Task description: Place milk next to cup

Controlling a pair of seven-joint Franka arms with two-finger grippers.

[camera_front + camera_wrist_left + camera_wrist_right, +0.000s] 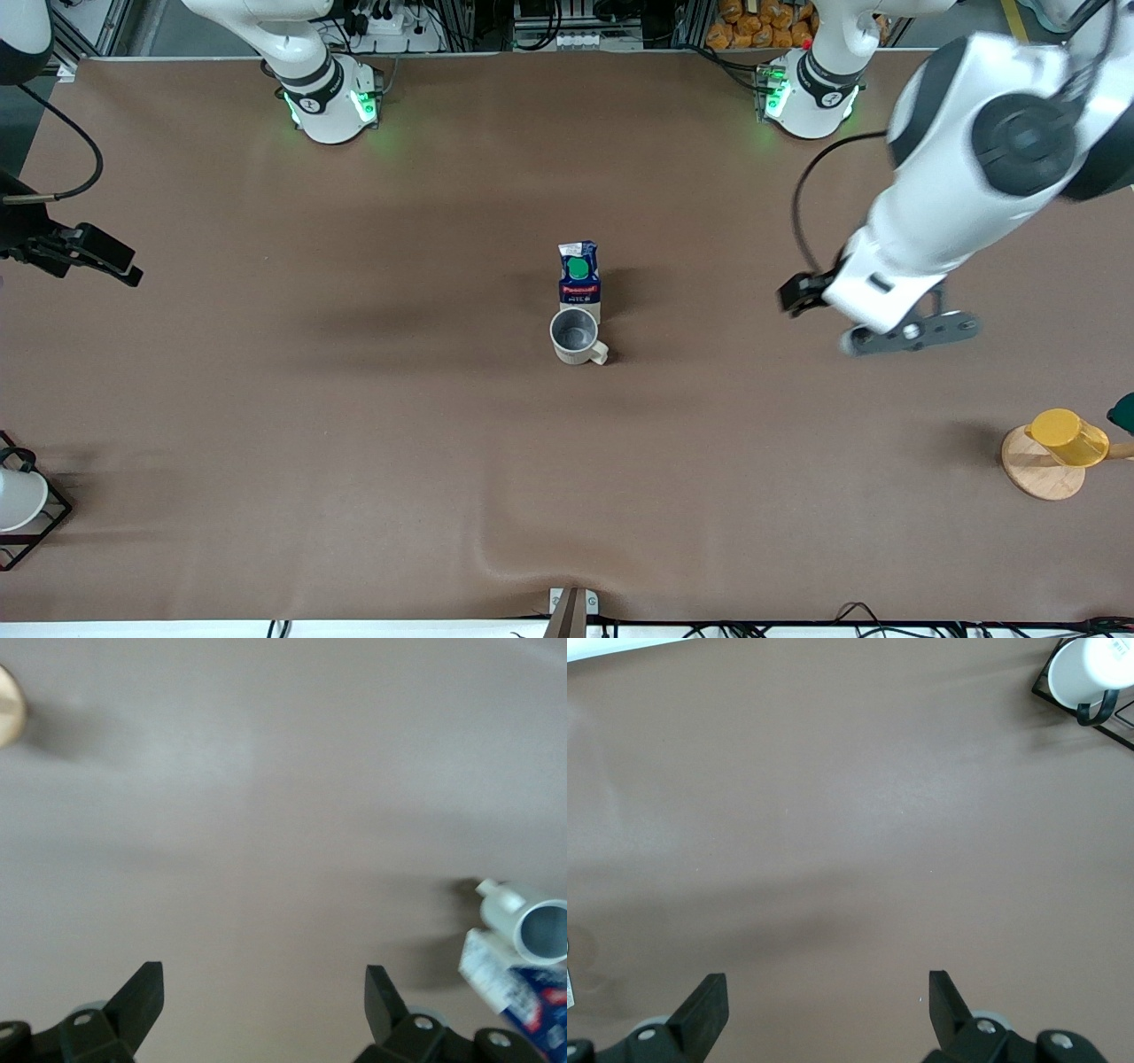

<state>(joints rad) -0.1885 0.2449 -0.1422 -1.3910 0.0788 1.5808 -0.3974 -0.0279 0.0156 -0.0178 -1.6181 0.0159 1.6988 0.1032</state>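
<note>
Milk carton (579,275) stands upright at centre frame in the front view, touching or just beside the cream mug (576,336), which sits nearer the camera with its handle toward lower right. Placement looks done: carton free of any grip. Left gripper (264,1005) hangs over bare table at right of centre, fingers spread, empty. Right gripper (824,1010) waits at the left edge, also spread and empty, mostly cut off in the front view. Left wrist view is blurred; the carton label is unreadable and cropped there. Carton base is hidden by the mug, so actual contact is uncertain.
</note>
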